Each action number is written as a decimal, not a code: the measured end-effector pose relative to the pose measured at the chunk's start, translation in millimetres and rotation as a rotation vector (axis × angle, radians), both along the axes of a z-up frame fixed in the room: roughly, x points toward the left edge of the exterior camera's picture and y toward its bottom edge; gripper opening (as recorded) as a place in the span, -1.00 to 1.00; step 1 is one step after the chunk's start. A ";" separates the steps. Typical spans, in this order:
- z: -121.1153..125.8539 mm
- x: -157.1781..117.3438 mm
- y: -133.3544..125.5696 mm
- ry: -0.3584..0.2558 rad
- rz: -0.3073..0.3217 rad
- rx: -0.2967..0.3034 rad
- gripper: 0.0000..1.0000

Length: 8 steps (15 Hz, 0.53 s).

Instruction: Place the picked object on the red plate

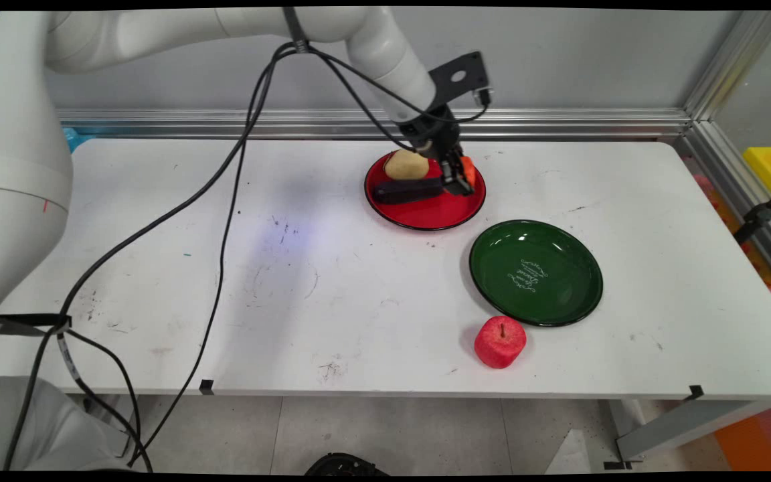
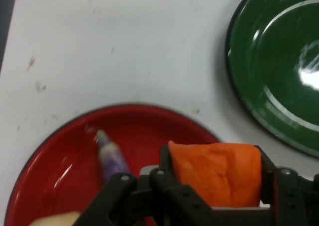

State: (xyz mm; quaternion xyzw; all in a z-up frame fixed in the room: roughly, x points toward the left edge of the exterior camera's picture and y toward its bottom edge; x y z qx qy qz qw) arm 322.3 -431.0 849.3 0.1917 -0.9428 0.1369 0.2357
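Gripper [image 2: 215,186] clamped on an orange piece [image 2: 217,172] above the red plate [image 1: 425,213].
A potato [image 1: 404,165] and a dark purple object [image 1: 407,192] lie on that plate; green plate [image 1: 536,273] and red apple [image 1: 500,341] sit nearby on the tabletop [image 1: 292,281].

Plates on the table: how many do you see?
2. The red plate sits toward the far side under the claw; the green plate lies nearer and to its right, empty. None seem hidden.
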 end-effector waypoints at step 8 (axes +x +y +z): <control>-31.5 41.6 -11.2 -0.021 0.012 0.016 -1.00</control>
